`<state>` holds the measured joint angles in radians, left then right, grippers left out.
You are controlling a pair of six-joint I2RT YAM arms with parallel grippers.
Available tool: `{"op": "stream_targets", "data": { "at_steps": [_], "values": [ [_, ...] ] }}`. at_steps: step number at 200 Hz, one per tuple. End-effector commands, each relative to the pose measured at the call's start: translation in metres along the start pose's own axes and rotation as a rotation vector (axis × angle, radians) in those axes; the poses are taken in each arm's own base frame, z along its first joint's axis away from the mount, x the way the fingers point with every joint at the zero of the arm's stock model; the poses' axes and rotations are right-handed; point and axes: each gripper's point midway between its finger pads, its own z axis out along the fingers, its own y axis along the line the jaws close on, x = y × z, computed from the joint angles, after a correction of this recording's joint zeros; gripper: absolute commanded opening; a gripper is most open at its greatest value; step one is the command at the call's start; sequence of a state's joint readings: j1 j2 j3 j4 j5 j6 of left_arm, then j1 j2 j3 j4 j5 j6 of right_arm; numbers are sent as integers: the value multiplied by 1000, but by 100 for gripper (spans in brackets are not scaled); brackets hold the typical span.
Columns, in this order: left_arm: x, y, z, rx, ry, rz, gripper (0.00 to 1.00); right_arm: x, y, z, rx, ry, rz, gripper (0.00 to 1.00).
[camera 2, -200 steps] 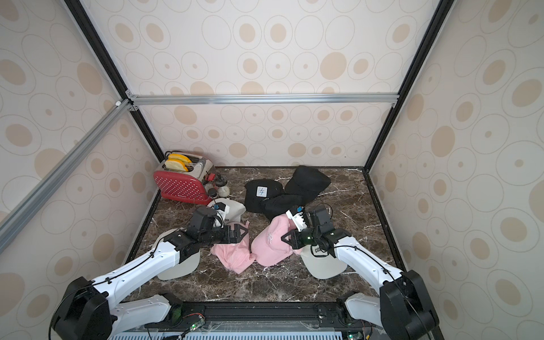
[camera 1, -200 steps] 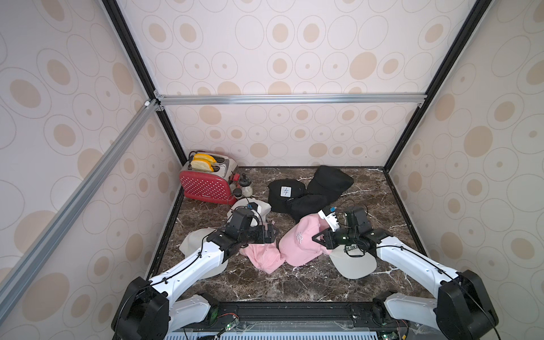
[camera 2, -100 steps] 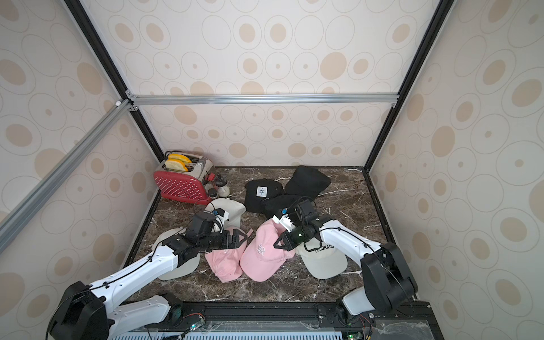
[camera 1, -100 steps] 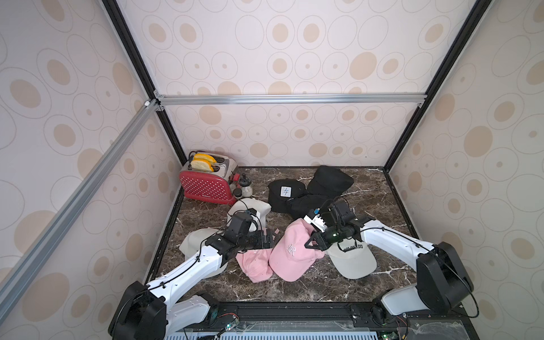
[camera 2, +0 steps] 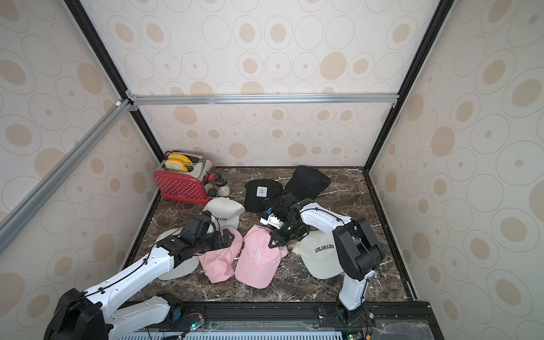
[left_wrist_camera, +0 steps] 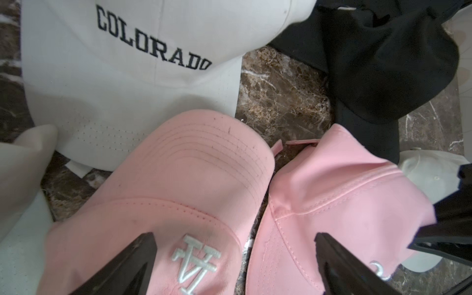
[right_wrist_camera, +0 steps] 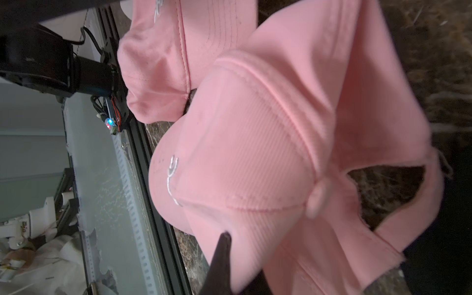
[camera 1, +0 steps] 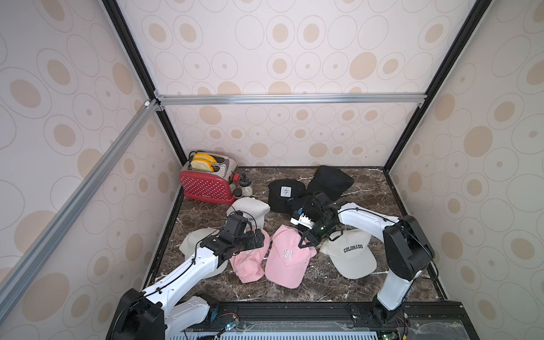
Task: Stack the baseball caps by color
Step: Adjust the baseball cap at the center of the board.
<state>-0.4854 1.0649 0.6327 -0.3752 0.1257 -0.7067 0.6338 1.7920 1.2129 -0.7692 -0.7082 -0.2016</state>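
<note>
One pink cap (camera 1: pixel 285 260) (rear) pinched, right gripper (camera 1: pixel 305 243) closed

You're looking down from the front in both top views; wrist cameras are sharing the pink caps (left_wrist_camera: pixel 178 178) close-up.

The pink cap (camera 1: pixel 285 259) at 6 o'clock is matt ribbed cotton twill with raised white embroidery; the second pink cap (camera 1: pixel 247 265) at 7 o'clock is the same cloth, its brim row-stitched and faintly soiled; the off-white cap (camera 1: pixel 351 259) at 4 o'clock is smooth matt fabric, lettered in black thread; the black cap (camera 1: pixel 329 181) at 1 o'clock is dull soft cloth; the table top (camera 1: pixel 338 291) is glossy veined brown stone; the toaster (camera 1: pixel 206 190) at 11 o'clock has a red perforated shell and brushed metal top; the frame rail (camera 1: pixel 288 98) is satin aluminium.
</note>
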Motion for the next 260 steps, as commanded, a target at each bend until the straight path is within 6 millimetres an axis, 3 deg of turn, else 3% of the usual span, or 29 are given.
{"op": "stream_targets", "data": {
  "at_steps": [1,8,19,37,48,53,86,90,91,93,104,127,158,180,201,209,233,260],
  "values": [
    [-7,-18,-17,61,-20,32,99,9,-18,-5,82,105,-98,5],
    [-7,-23,-22,74,-21,52,99,8,-31,-8,138,133,-102,12],
    [-8,-31,-30,96,-27,83,99,3,-46,-13,211,157,-109,37],
    [-10,-38,-40,129,-34,109,99,-10,-49,-27,280,110,-123,58],
    [-8,-43,-46,151,-27,124,99,-16,-42,-38,314,52,-127,61],
    [-8,-46,-49,166,-22,133,99,-17,-42,-41,333,28,-121,69],
    [1,-59,-59,210,46,173,99,-12,-42,-69,503,-166,58,75],
    [3,-60,-59,209,58,180,99,-9,-42,-71,511,-187,85,79],
    [3,-60,-59,208,62,182,99,-7,-41,-71,514,-199,99,89],
    [5,-60,-59,209,71,187,99,-6,-41,-72,520,-212,111,93],
    [14,-56,-59,188,127,210,99,5,-41,-75,550,-297,188,100],
    [37,-49,-58,149,235,243,99,33,-43,-86,625,-484,323,100],
    [64,-61,-58,174,326,318,99,62,-35,-85,603,-625,402,100],
    [78,-79,-55,223,366,365,99,74,-29,-78,550,-672,443,100],
    [87,-117,-49,419,419,313,99,76,-21,-72,490,-705,436,100],
    [88,-123,-42,440,419,291,99,75,-19,-71,469,-713,434,100],
    [85,-92,-9,243,394,292,99,71,-7,-64,392,-685,414,100],
    [85,-59,13,73,365,278,99,77,-5,-51,348,-639,427,100]
  ]
}}
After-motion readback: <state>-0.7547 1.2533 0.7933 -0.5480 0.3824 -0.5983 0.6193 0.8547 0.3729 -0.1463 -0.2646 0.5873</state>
